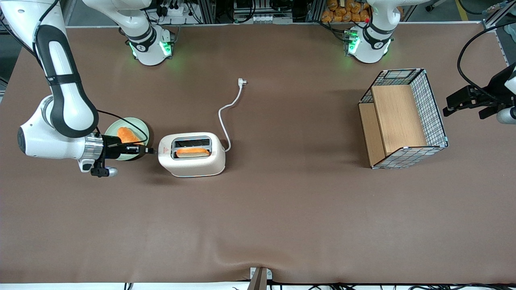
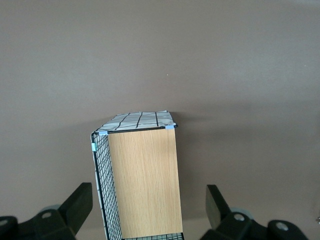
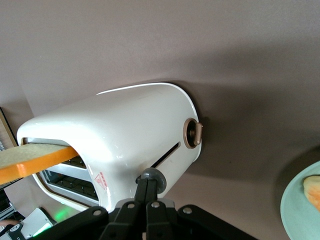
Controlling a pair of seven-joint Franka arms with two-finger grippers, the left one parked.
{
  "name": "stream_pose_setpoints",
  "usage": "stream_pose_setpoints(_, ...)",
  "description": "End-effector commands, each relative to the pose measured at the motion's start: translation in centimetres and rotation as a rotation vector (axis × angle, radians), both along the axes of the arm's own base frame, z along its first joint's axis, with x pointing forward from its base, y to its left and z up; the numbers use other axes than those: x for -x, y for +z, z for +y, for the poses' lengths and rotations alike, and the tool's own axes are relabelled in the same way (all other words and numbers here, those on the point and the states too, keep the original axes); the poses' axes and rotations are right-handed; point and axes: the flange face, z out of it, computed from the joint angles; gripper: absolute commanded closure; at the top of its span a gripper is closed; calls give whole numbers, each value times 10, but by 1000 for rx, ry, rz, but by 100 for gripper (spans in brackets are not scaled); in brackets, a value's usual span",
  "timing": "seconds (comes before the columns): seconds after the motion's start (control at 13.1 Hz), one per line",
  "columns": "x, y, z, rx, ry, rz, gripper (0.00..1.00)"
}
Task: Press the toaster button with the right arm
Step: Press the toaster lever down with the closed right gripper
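While the toaster (image 1: 192, 155) stands on the brown worktop (image 1: 282, 209) with a slice of toast (image 1: 192, 152) in the slot nearer the front camera, the right arm (image 1: 60, 117) reaches down at a slant so that its gripper (image 1: 150, 151) meets the narrow end that carries the red triangle sticker (image 1: 163, 151). From the wrist camera, the fingers (image 3: 144, 194) are pinched together with nothing held, forming one blunt tip that touches the toaster button (image 3: 150, 177), a grey knob at the lower end of the lever slot; that suits pushing rather than grasping. A round dial (image 3: 192, 133) sits beside the slot. Close beside the toaster, under the gripper, a green plate (image 1: 139, 128) holds another orange piece (image 1: 127, 135), and the white cord (image 1: 227, 114) trails loose, unplugged.
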Motion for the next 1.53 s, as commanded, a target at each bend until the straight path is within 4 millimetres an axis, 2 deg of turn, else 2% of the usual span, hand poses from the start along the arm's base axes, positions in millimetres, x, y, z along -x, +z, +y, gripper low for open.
stream_pose_setpoints(0.0, 2, -5, 4, -19, -6, -17, 100)
stream_pose_setpoints(1.45, 3, -54, 2, -5, -1, 19, 100)
